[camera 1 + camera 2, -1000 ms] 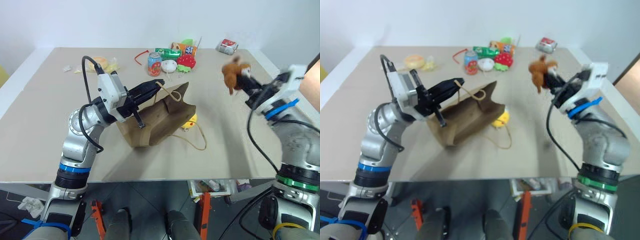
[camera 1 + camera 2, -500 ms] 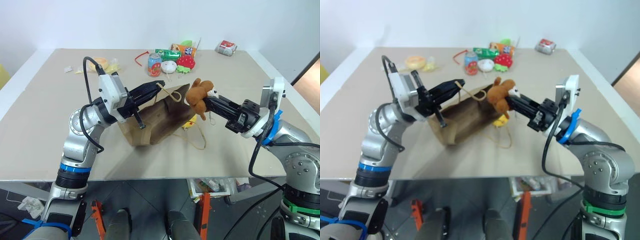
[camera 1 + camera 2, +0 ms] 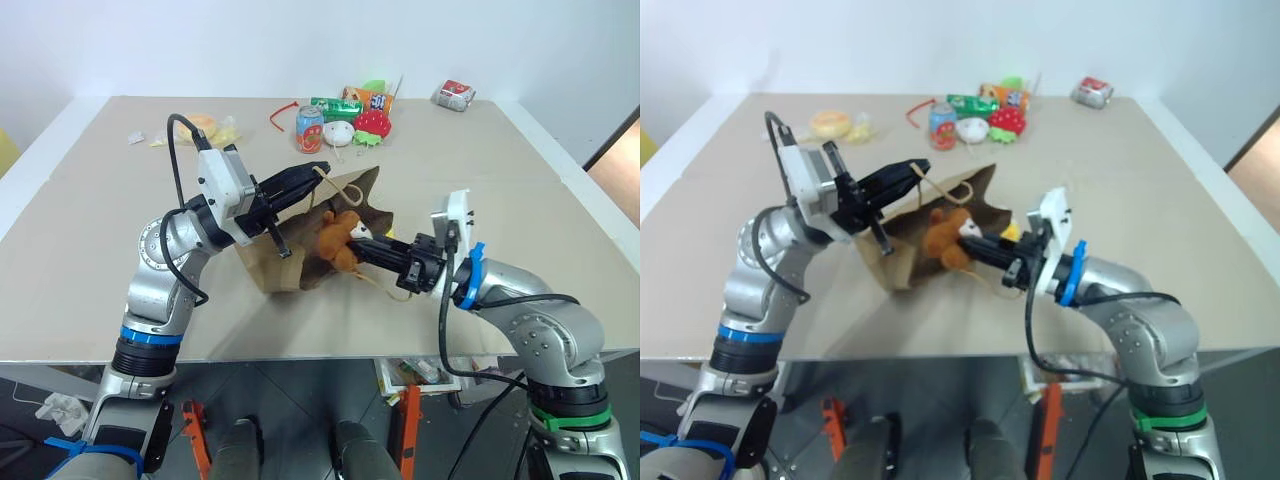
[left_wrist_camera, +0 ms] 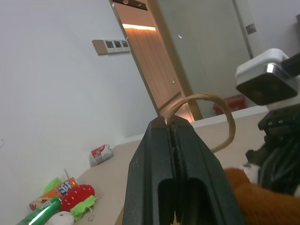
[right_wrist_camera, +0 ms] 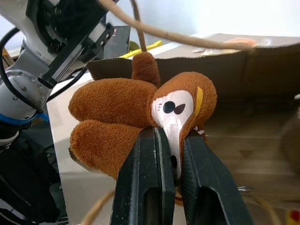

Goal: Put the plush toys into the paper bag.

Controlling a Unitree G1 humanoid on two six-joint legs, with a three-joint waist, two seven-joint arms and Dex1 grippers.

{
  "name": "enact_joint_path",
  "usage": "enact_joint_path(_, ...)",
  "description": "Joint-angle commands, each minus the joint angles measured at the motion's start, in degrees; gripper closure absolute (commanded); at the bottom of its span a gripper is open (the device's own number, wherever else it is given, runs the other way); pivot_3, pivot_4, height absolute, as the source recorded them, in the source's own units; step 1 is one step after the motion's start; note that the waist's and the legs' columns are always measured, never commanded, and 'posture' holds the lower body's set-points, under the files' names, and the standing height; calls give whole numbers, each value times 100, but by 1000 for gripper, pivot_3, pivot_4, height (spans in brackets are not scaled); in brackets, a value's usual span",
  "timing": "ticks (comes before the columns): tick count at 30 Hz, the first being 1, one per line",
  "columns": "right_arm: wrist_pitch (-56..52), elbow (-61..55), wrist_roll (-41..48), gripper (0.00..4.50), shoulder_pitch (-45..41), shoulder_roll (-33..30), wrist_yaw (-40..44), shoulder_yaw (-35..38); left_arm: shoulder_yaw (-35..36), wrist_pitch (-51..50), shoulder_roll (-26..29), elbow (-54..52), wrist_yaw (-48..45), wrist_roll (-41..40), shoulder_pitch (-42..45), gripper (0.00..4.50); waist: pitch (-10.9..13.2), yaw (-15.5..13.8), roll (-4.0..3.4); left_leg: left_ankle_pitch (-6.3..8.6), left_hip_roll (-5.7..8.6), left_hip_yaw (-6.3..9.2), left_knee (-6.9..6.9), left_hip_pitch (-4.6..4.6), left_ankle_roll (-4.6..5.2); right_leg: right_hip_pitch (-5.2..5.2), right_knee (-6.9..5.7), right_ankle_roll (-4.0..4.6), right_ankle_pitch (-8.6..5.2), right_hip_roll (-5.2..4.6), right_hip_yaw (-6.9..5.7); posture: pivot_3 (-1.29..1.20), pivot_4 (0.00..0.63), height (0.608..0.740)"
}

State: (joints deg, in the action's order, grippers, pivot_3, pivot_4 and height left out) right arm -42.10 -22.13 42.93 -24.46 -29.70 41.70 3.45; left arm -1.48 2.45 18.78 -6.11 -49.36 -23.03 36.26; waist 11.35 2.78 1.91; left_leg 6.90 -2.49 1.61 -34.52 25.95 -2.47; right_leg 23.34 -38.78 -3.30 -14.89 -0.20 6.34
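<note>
The right gripper (image 3: 368, 245) clamps the monkey (image 3: 335, 238) at the bag (image 3: 300, 255) mouth, unreleased; the left gripper (image 3: 318, 170), shut on a handle (image 4: 206, 105), lifts it; the yellow ball (image 3: 1009, 232) waits beside the bag.

Bright, even indoor light covers the beige table (image 3: 480, 170), with soft shadows falling toward its near edge under the paper bag (image 3: 300, 262). The left head view is fairly sharp, the right one soft, with slight bending at the edges. In the left wrist view a doorway glows warm orange, and the nearest fingers (image 4: 173, 187) look blurred.
</note>
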Motion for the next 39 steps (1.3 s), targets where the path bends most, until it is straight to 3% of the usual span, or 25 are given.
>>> enact_joint_path(1,209,1,-61,4453,-320,117,-41,-48,34,110,-18,-90,-29,-64,171,4500,0,-1,0,0,-1,0,0,0,0,0,0,-1,1,0,0,0,150,740)
enact_joint_path(7,338,562,-657,4453,-904,466,-408,-515,19,114,-42,-67,-38,-60,184,4500,0,9,0,0,-1,0,0,0,0,0,0,-2,1,0,-1,0,150,740)
enact_joint_path(9,260,707,-857,3478,-982,492,-473,-701,14,130,-49,-68,-39,-51,185,4500,0,16,0,0,-3,-1,0,-1,0,3,0,0,7,2,-1,0,150,740)
enact_joint_path(11,212,759,-983,2871,-986,464,-470,-827,14,136,-52,-76,-32,-43,179,4500,0,11,0,-1,-6,2,0,-2,0,2,-1,1,7,5,-4,0,150,740)
enact_joint_path(13,176,750,-1071,1949,-964,412,-446,-922,23,133,-49,-99,-19,-42,157,4500,0,3,0,-1,-6,2,1,1,-1,2,0,1,5,5,-5,0,150,740)
enact_joint_path(16,25,756,-1056,1012,-952,356,-416,-927,41,122,-43,-133,1,-42,125,4500,0,-3,0,-1,-4,2,1,7,-1,4,1,-1,2,3,-5,0,150,740)
enact_joint_path(27,-83,241,-158,1012,-642,-174,131,216,43,110,-38,-150,-7,-64,94,4500,0,-3,0,0,-5,5,0,7,-1,3,2,-2,3,4,-6,0,150,740)
enact_joint_path(32,108,443,234,1012,-657,-241,-52,1188,28,102,-37,-150,-17,-69,96,4500,0,-3,0,0,-5,5,1,7,-1,2,2,-3,2,4,-6,0,150,740)
enact_joint_path(35,290,1165,-287,1012,-686,-451,-439,1469,33,97,-17,-147,-36,-73,93,4500,0,-3,0,-1,-4,4,-1,7,-1,1,2,-4,4,4,-5,0,150,740)
enact_joint_path(39,516,1887,-1086,1012,-638,-641,-792,1116,32,103,-6,-137,-54,-69,102,4500,0,-5,0,-1,-3,1,-3,5,-1,0,3,2,4,2,-4,0,150,740)
